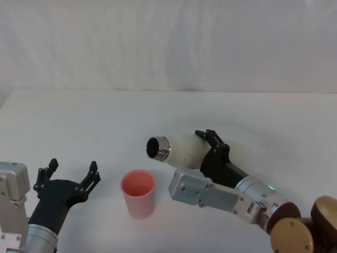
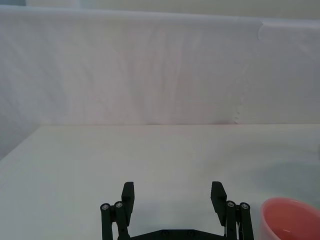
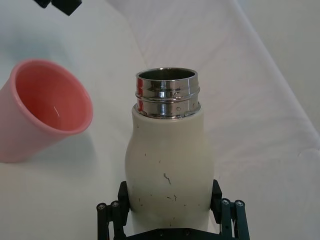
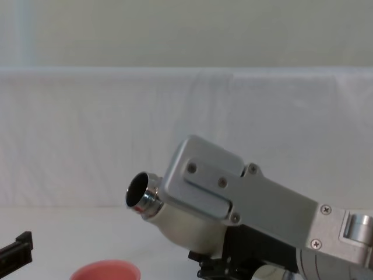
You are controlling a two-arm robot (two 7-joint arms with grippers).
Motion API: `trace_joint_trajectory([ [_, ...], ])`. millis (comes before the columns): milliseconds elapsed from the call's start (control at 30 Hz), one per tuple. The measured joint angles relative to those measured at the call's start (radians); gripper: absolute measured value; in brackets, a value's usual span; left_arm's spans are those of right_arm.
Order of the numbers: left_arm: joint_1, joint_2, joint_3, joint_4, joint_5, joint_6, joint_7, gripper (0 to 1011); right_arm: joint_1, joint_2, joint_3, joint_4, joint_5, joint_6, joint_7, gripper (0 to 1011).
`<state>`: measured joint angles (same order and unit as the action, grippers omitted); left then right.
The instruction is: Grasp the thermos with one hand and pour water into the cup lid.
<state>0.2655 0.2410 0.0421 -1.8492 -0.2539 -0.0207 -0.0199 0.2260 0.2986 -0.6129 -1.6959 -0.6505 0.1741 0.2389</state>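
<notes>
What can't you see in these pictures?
- Bottom of the thermos: in the head view the right gripper and its arm cover it; the right wrist view cuts it off.
- Water inside the thermos: its neck is dark in the head and chest views.
- Most of the cup lid: cut off by the chest view's bottom edge.
- The left gripper in the chest view: cut off by the edge.

White table (image 1: 158,110), white backdrop (image 1: 168,42).

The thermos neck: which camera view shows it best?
The right wrist view: the neck is close, with threads and open mouth clear. The head view shows it small; the chest view shows it from the side.
</notes>
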Motion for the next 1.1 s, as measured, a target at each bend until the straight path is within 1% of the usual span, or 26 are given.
trace_joint_trajectory([
  [133, 0.000, 0.000, 0.000, 0.000, 0.000, 0.000, 0.000, 1001, -0.001, -0.002, -0.001, 0.000, -0.021, 0.001, 0.004, 957],
  [300, 0.000, 0.000, 0.000, 0.000, 0.000, 0.000, 0.000, 1001, -0.002, -0.005, -0.006, 0.002, -0.070, 0.007, 0.013, 957],
  [333, 0.000, 0.000, 0.000, 0.000, 0.000, 0.000, 0.000, 1001, -0.002, -0.005, -0.006, 0.002, -0.070, 0.007, 0.013, 957],
  [533, 0.000, 0.000, 0.000, 0.000, 0.000, 0.000, 0.000, 1001, -0.003, -0.006, -0.011, 0.002, -0.114, 0.012, 0.022, 957],
  [1000, 0.000, 0.000, 0.000, 0.000, 0.000, 0.000, 0.000, 1001, 0.012, -0.018, -0.042, 0.019, -0.219, 0.027, 0.031, 957],
  [1100, 0.000, 0.000, 0.000, 0.000, 0.000, 0.000, 0.000, 1001, 0.014, -0.021, -0.044, 0.023, -0.230, 0.030, 0.032, 957],
])
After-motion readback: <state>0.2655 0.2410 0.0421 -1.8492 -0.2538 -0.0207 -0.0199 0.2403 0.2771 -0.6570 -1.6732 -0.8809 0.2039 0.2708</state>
